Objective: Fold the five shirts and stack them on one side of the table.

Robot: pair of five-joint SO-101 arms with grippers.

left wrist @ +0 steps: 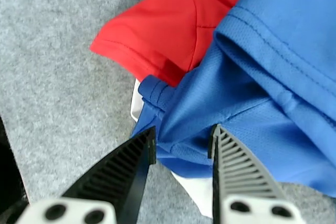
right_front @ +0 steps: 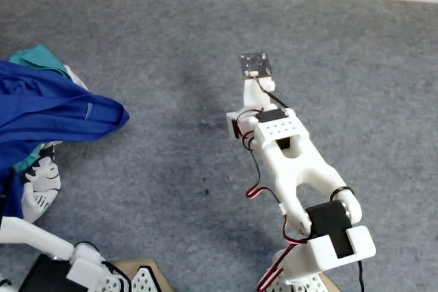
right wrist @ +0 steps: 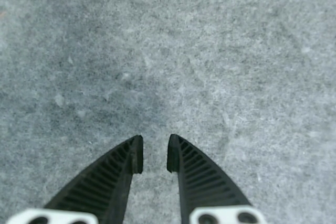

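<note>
- Lying heaped on the tabletop (right_front: pixel 171 46) at the left arm's side, the blue shirt (left wrist: pixel 252 77) overlaps a red shirt (left wrist: pixel 168 30). It looks soft, light, limp and probably slippery; best pinched at a hem fold.
- Left tool (left wrist: pixel 182 141) spread, straddling the blue hem, not yet pinching.
- Right tool (right wrist: pixel 154 153) slightly parted, empty, over bare tabletop.

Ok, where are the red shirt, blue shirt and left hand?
Red shirt (left wrist: pixel 168 30): left wrist view, its middle.
Blue shirt (left wrist: pixel 273 77): left wrist view, beside the seam.
Left hand (left wrist: pixel 184 135): left wrist view, between its fingertips.
</note>
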